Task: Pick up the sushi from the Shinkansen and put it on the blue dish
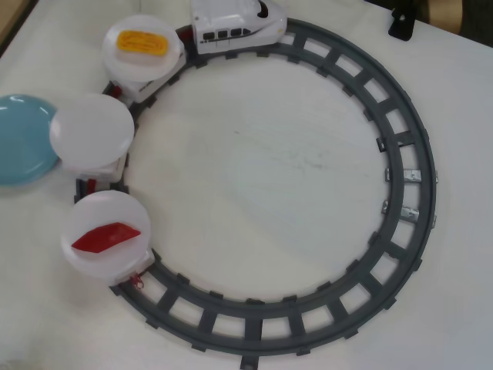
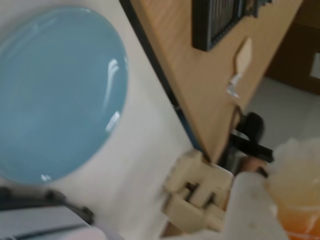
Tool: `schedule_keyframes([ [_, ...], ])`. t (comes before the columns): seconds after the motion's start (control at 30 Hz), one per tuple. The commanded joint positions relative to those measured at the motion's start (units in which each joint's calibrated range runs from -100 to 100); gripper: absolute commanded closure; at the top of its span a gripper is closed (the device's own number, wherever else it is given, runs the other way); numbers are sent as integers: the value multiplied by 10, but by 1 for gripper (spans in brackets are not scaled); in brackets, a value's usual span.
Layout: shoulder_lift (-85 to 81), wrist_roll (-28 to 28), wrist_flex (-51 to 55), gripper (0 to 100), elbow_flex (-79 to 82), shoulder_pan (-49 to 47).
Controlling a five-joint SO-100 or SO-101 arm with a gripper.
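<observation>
In the overhead view the white Shinkansen (image 1: pixel 235 23) stands at the top of the grey track. Its three cars carry white plates: one with a yellow egg piece (image 1: pixel 142 42), a bare middle one (image 1: pixel 92 132), and one with a flat red piece (image 1: pixel 105 237). The blue dish (image 1: pixel 19 139) lies at the left edge and is bare. My arm is out of that view. In the blurred wrist view the blue dish (image 2: pixel 55 95) fills the upper left. My gripper (image 2: pixel 267 197) is at the lower right, and a pale, orange-bottomed piece there looks like the sushi (image 2: pixel 297 195), held beside a white finger (image 2: pixel 245 205).
The grey circular track (image 1: pixel 400 231) rings the middle of the white table. In the wrist view a wooden panel (image 2: pixel 200 90) stands past the table edge, a beige blocky part (image 2: pixel 195 197) sits below it, and a dark bar (image 2: pixel 50 200) crosses the lower left.
</observation>
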Motion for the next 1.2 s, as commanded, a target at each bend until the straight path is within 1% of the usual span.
schedule_keyframes([
  [0.0,78,-4,-18,97,-71,-7],
  [0.27,300,-2,-16,97,-237,14],
  [0.53,445,-1,-16,97,-344,47],
  [0.8,495,-1,-17,97,-374,53],
  [1.17,504,-2,-8,96,-355,49],
])
